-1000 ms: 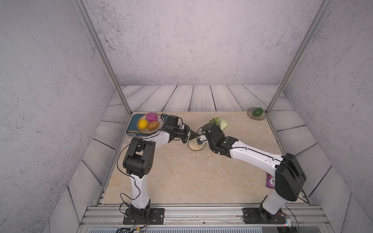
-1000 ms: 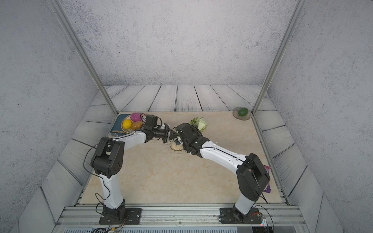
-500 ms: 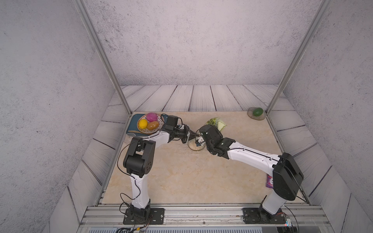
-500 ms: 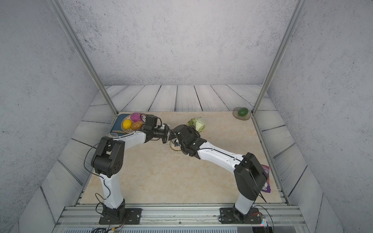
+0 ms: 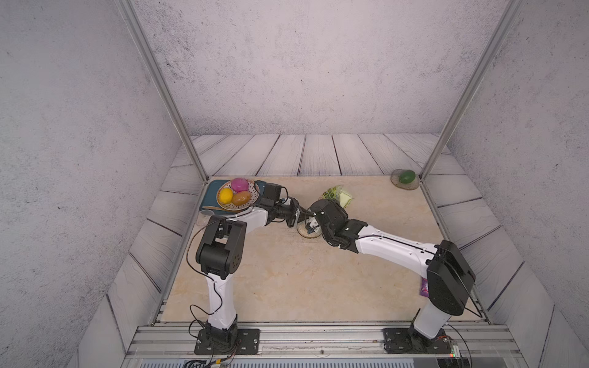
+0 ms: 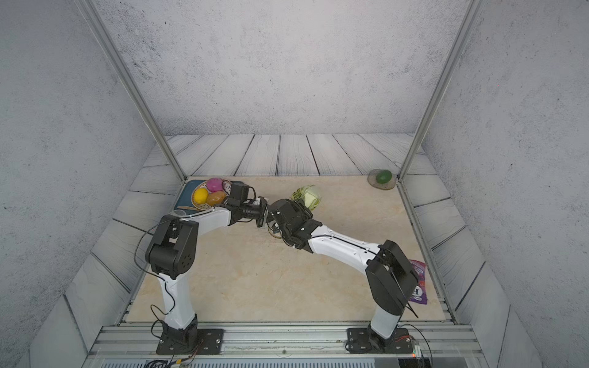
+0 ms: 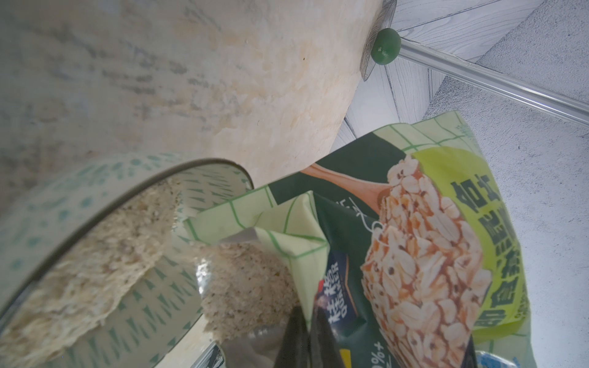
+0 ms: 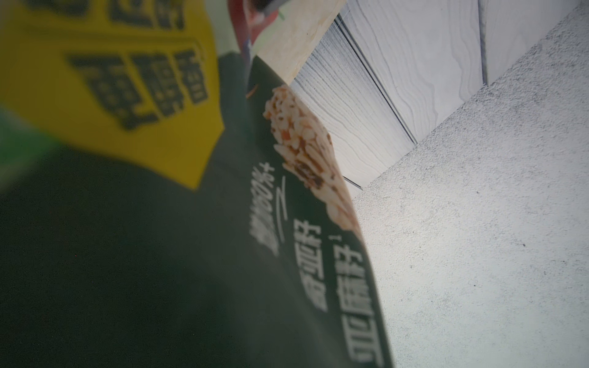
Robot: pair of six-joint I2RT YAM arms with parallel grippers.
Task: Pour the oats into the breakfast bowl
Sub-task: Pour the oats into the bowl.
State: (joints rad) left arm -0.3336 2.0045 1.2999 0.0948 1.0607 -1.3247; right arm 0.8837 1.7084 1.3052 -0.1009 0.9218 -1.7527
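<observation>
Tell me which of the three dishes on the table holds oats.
The small breakfast bowl at the oat bag's mouth: pale oats lie heaped in it. The wide fruit dish holds three fruits, and the grey corner plate holds one green fruit.

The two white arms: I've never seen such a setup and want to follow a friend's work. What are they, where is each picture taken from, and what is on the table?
They are robot arms, left and right, bolted to a rail at the table's front, each ending in a two-fingered gripper. Both top views look down on the whole scene; the other two pictures come from cameras on the wrists. The left gripper pinches the mouth edge of an oat bag, and the right gripper appears to grip its body, fingers hidden. The bag is tilted over a small bowl that already holds oats. Also on the table: a fruit dish, a green fruit in the far corner, and a purple bag by the right arm.
</observation>
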